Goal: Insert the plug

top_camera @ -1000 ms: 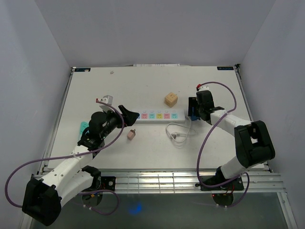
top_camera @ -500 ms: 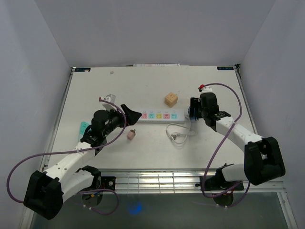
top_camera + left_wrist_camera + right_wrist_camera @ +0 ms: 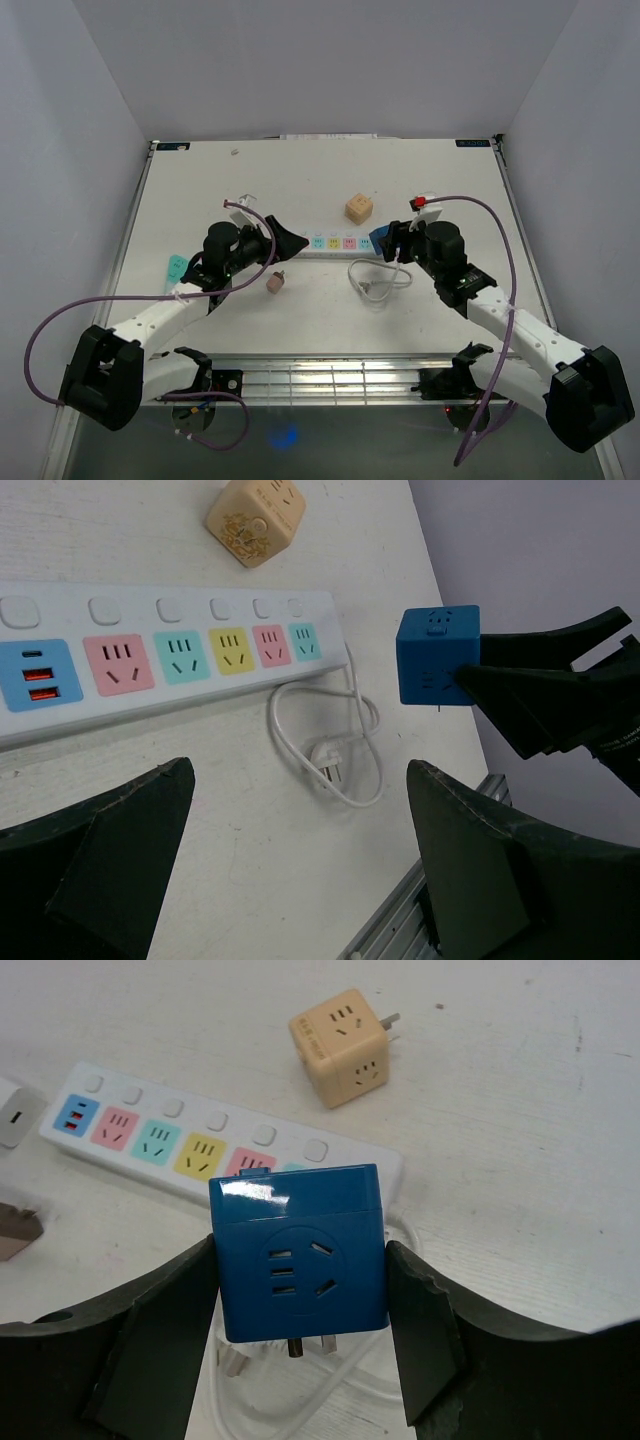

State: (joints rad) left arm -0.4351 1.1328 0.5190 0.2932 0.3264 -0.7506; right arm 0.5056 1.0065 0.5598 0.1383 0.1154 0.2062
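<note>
Right gripper (image 3: 395, 243) is clamping the blue cube plug (image 3: 300, 1250) by two opposite sides. I am seeing the plug raised off the table at the right end of the power strip (image 3: 170, 665). Its socket face is facing the right wrist camera, and its pins are pointing out of the lower edge. The strip's long axis is running left to right. Left gripper (image 3: 285, 243) is hanging wide apart and holding nothing at the strip's left end. A tan cube (image 3: 359, 208) is lying beyond the strip.
</note>
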